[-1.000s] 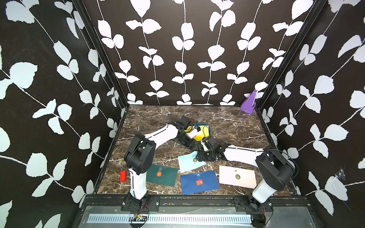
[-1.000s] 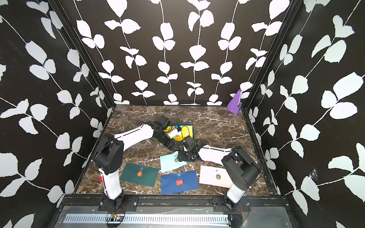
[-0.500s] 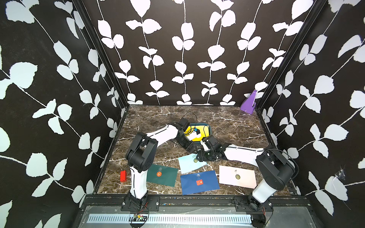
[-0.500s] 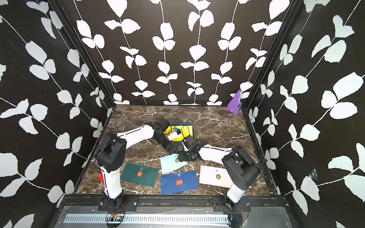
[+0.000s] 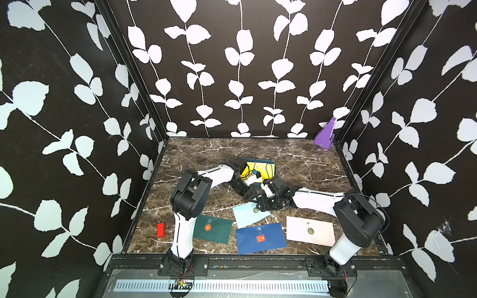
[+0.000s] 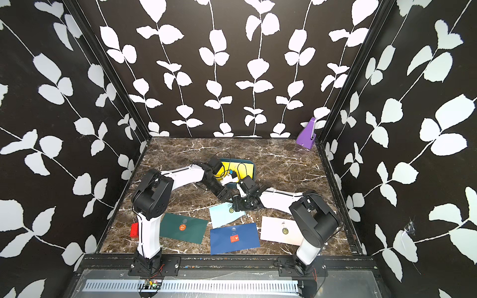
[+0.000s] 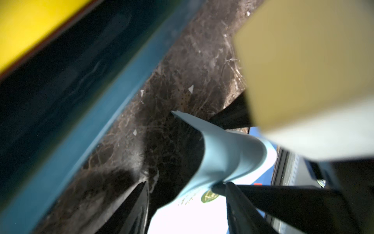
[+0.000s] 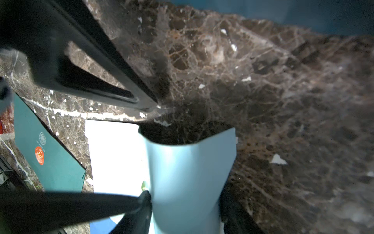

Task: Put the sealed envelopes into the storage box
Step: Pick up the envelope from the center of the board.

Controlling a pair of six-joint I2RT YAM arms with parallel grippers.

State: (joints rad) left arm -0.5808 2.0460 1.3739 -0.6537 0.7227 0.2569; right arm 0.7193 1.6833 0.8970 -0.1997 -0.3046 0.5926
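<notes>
- In both top views the left claw (image 5: pixel 254 200) and the right claw (image 5: pixel 262 206) meet almost tip to tip, low on the marble table (image 5: pixel 296 160). They are over the far corner of the light blue envelope (image 5: pixel 247 216).
- The storage box (image 5: pixel 274 169) lies just beyond both claws, away from the arm bases. A yellow envelope (image 5: pixel 246 169) is inside it, and the left arm hides its left end.
- On the near side of the claws the navy envelope (image 5: pixel 260 238) lies flat. The dark green envelope (image 5: pixel 213 229) is off to the left claw's side and the pale pink envelope (image 5: pixel 309 231) to the right claw's side. All three are outside the box.
- In a top view a red block (image 6: pixel 134 230) sits well apart beyond the left arm, and a purple object (image 6: pixel 306 136) stands in the far corner.
- Left wrist view: the left claw (image 7: pixel 185 183) stands open and holds nothing. Its fingers (image 7: pixel 137 206) straddle the flat part of the light blue envelope (image 7: pixel 226 152), whose corner curls up off the table just ahead of the tips. The storage box (image 7: pixel 113 97) wall runs close alongside, with the yellow envelope (image 7: pixel 30 24) inside.
- Right wrist view: the right claw (image 8: pixel 188 210) is about half closed on the light blue envelope (image 8: pixel 190 172). One finger is at each edge of the raised strip, bowing it into a trough.
- One of the left claw's fingers (image 8: pixel 105 77) touches the table just beside the strip's free end.
- The dark green envelope (image 8: pixel 50 158) lies off to one side, and the storage box (image 8: pixel 303 12) is a blur ahead.
</notes>
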